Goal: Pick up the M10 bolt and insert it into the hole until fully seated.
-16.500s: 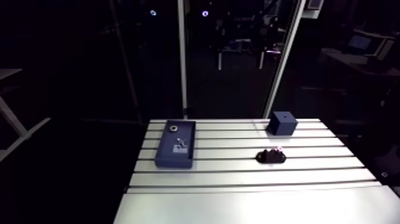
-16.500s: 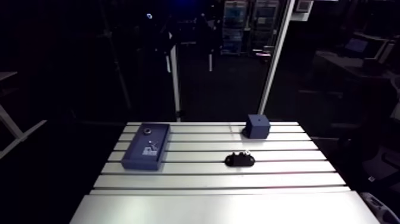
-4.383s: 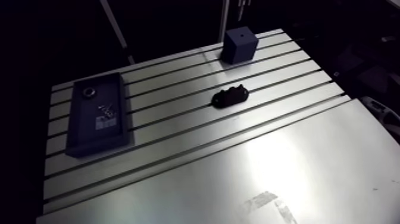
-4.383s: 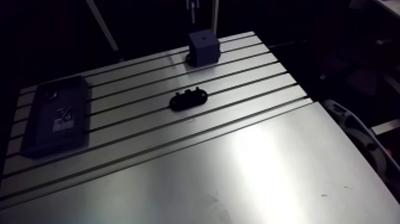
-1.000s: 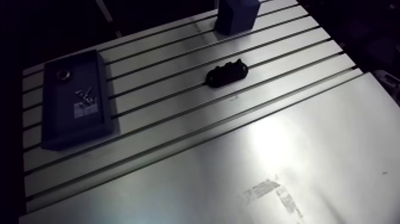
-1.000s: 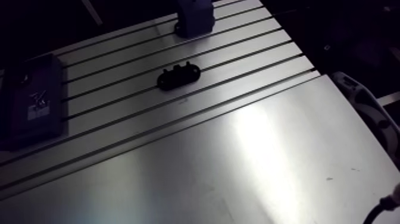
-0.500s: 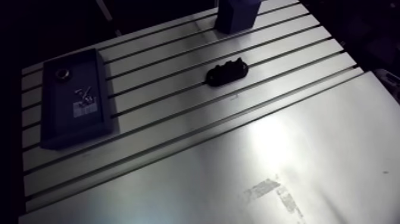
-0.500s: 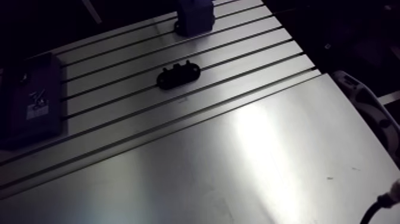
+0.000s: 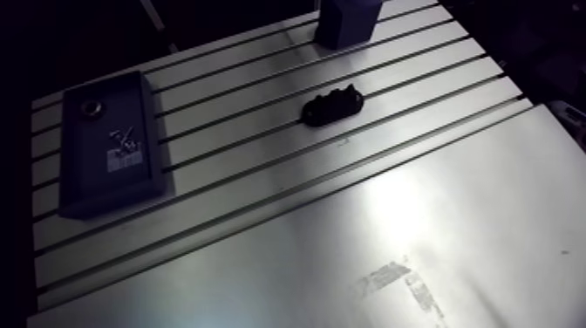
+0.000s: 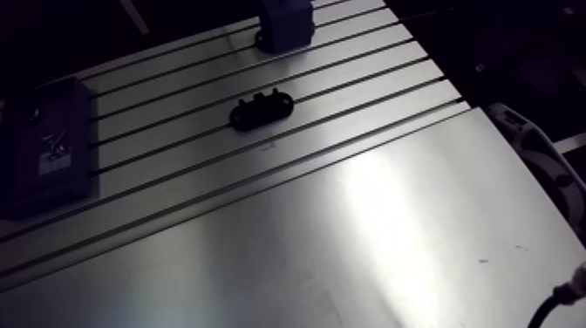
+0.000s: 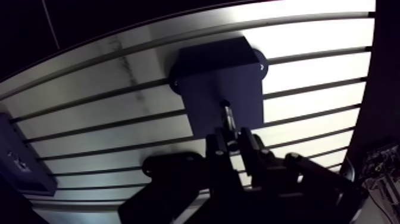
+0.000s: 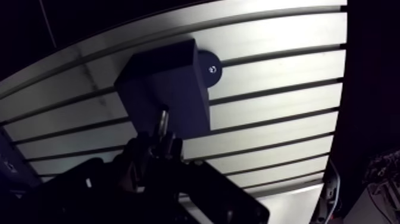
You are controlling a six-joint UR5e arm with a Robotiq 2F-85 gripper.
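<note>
A robotics lab or assembly test bench is indicated. A bare aluminium table [image 9: 419, 218] is seen, cut by long parallel slots as on a machine bench. A blue block [image 11: 220, 77] is set on it, and a black fixture [image 9: 331, 104] and a blue tray [image 9: 113, 187] of small metal parts are laid well apart. A bolt [image 11: 227, 116] is clamped in a robot gripper [image 11: 233, 143] over the block.

The gripper [image 11: 233, 142] hangs over the dark-blue block [image 11: 205, 74], its two dark fingers [image 11: 218, 148] pointing down at the block's top face; the fingers pinch the M10 bolt [image 11: 227, 117] between them; the bolt's shank sticks out beyond the fingertips toward the block.
</note>
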